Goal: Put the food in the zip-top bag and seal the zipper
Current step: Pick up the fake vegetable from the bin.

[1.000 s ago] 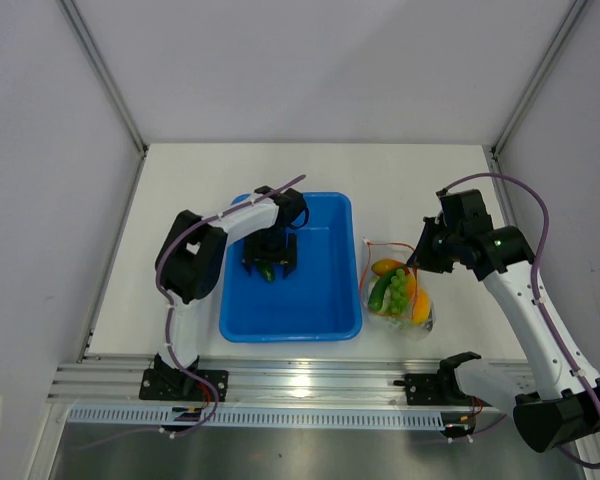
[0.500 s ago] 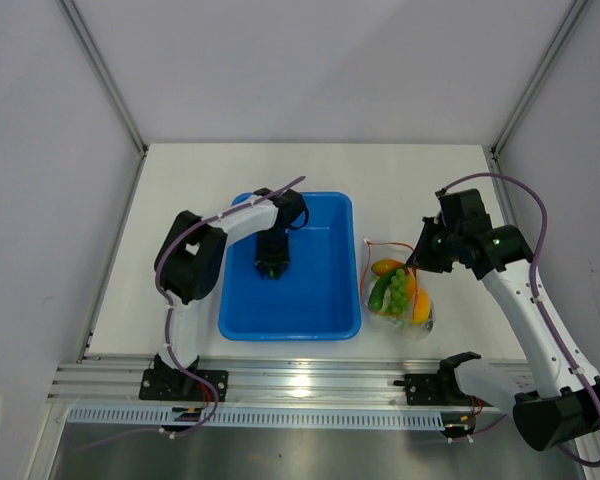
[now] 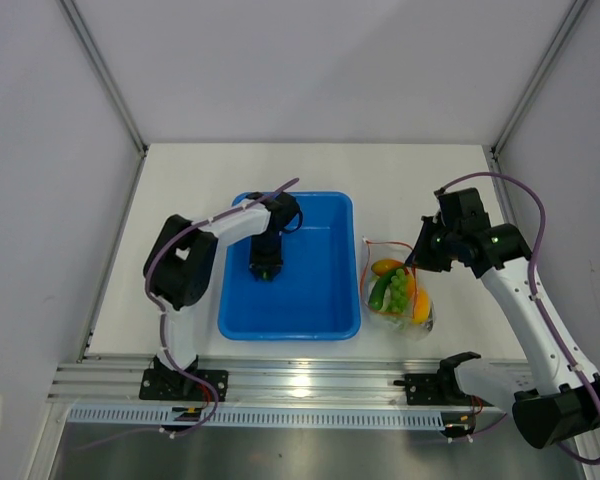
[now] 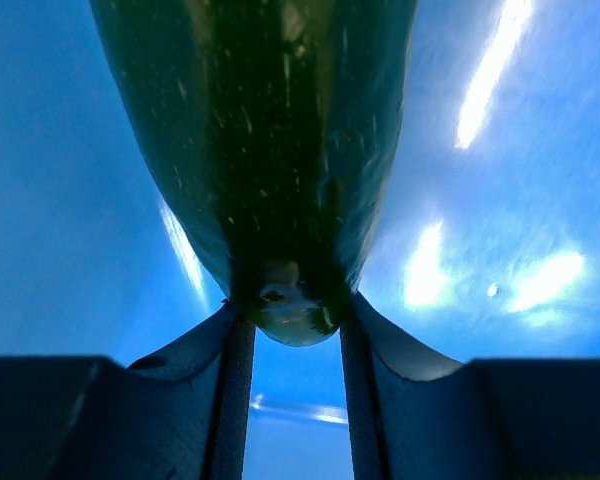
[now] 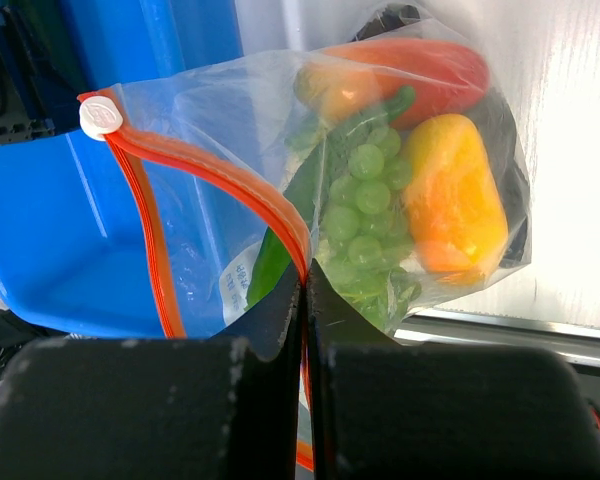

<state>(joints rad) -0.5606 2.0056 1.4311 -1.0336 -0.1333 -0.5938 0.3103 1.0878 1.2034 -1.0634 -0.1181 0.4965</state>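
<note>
In the left wrist view a dark green cucumber [image 4: 265,130] fills the upper half. Its rounded end sits between the fingers of my left gripper [image 4: 292,335], which is shut on it. From above, that gripper [image 3: 265,262] is low inside the blue tray. The zip-top bag [image 3: 398,295] lies to the right of the tray, its mouth gaping. Inside it are a red-orange fruit [image 5: 420,65], an orange-yellow fruit [image 5: 455,195] and a green bunch [image 5: 365,205]. My right gripper [image 5: 305,280] is shut on the orange-red zipper [image 5: 210,170] at the mouth edge, seen from above as [image 3: 422,255].
The blue tray [image 3: 320,300] sits mid-table, its right wall close to the bag. A white slider tab [image 5: 100,115] sits at the far end of the zipper. Grey walls and metal posts enclose the table on three sides, and an aluminium rail runs along the near edge.
My left gripper's jaws have gone from wide open around the cucumber to shut on it, and the left elbow has swung slightly left. The right arm and the bag have not moved.
</note>
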